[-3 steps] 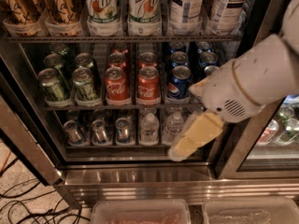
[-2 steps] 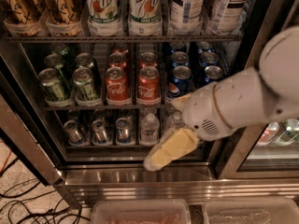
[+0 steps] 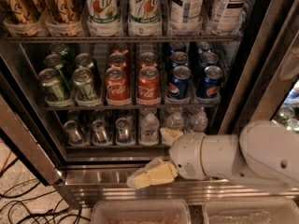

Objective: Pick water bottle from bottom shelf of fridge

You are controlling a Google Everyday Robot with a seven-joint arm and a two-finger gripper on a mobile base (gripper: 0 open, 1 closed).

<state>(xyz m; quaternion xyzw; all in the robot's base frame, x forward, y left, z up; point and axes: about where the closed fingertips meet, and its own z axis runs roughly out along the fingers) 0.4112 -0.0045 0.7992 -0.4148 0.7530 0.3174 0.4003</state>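
Camera view shows my two tan fingers (image 3: 156,174) spread well apart with nothing between them. One lies low over the steel sill (image 3: 93,180). The other sits higher, at the front edge of the dark wire bottom shelf (image 3: 112,146). So my gripper (image 3: 148,157) hangs open just outside the stainless-steel fridge (image 3: 23,139), below and in front of what I want.

Just up and left of the upper finger stands a small clear plastic water bottle (image 3: 149,127) with a white cap. A twin bottle (image 3: 175,121) stands right behind that finger. Further left along the same rack are silver-topped cans (image 3: 99,130). One rack above are red Coke cans (image 3: 117,85) and blue Pepsi cans (image 3: 180,83).

To do this well, I judge I must lift the lower finger clear of the sill and over the rack's front lip. Then I should level both fingers so they straddle one bottle's body below the cap. The bottles stand close together, so I should go in straight and slowly and close only once the bottle sits squarely between the pads. Otherwise I may nudge its neighbour over.
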